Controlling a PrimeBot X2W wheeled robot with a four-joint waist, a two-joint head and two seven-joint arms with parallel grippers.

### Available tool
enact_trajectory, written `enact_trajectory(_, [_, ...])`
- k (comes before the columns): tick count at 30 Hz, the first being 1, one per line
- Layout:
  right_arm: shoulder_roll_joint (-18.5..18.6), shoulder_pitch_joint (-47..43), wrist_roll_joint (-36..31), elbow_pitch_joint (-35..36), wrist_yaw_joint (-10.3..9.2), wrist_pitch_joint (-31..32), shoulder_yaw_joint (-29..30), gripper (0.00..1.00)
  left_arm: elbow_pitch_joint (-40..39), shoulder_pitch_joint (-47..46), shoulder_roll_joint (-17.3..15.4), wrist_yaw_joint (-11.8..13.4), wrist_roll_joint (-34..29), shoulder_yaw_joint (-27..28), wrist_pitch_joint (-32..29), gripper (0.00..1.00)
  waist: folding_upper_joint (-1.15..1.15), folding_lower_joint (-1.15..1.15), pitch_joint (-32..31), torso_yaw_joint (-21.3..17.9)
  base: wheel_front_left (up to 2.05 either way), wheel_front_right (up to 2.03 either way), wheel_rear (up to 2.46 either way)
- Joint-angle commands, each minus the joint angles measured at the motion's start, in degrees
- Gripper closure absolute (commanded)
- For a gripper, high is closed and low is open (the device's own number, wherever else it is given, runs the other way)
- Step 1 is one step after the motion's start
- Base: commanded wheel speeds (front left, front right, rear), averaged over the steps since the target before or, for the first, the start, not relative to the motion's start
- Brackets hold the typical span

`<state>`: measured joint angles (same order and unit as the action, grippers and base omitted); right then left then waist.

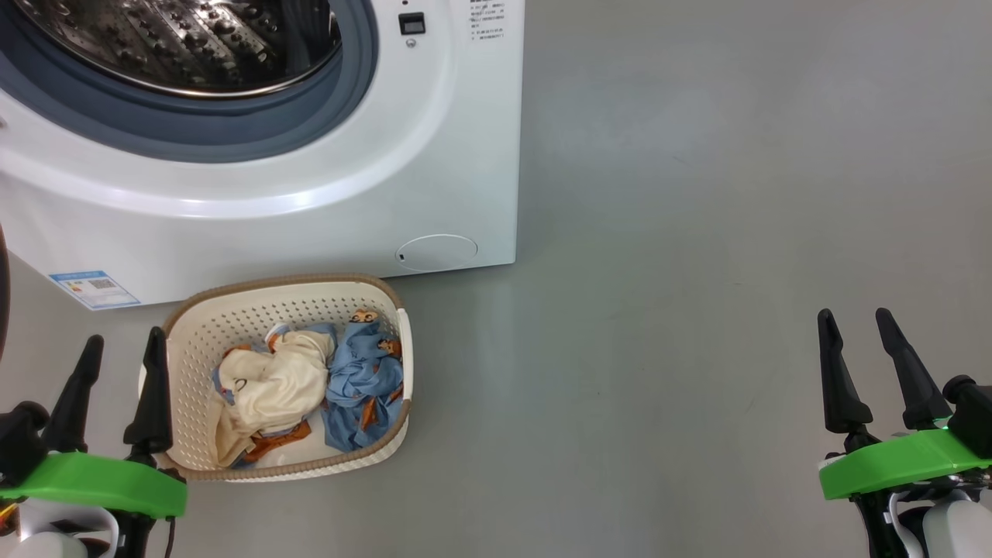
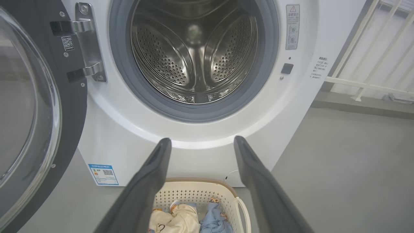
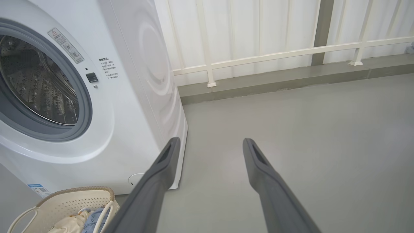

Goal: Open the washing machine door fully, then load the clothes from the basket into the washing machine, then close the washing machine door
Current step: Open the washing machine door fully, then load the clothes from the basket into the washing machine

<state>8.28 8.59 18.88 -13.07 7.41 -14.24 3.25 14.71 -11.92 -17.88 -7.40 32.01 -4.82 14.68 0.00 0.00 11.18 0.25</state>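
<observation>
Well, at your far left the washing machine door stands swung wide on its steel hinge, with the glass bowl and black rim turned away from the opening. Next comes your left gripper, low at the left edge of the head view, with its two fingers spread wide and nothing between them. Its inner finger overlaps the left end of the basket in that view; you cannot tell whether they touch.

The basket sits on the grey floor just in front of the washing machine, below the drum opening and between the blue label and the round flap. The clothes lie inside it, the cream garment to the left and the blue garment to the right, pressed against each other. Above them, the steel drum shows through the grey gasket.

Further right, your right gripper hangs over the floor, well apart from both basket and machine. Its fingers are equally wide apart and it grips nothing. Seen from its own wrist, it points toward a white railing, with the machine off to its left.
</observation>
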Motion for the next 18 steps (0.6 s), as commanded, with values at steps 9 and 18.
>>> enact_trajectory(9, [0.2, 0.6, 0.5, 1.5, 0.08, -0.8, -1.2, 0.00, -0.5, -2.0, -1.8, -0.1, 0.2, 2.8, 0.3, 0.00, 0.00, 0.00, 0.7, 0.2, 0.09, -0.30, 0.21])
enact_trajectory(18, [0.0, 1.0, 0.5, 1.5, 0.08, -0.8, -1.4, 0.00, -0.6, -2.3, -2.2, -0.1, 0.8, 2.3, 0.3, 0.00, 0.00, 0.00, 1.2, 0.0, 0.86, -1.53, 0.66])
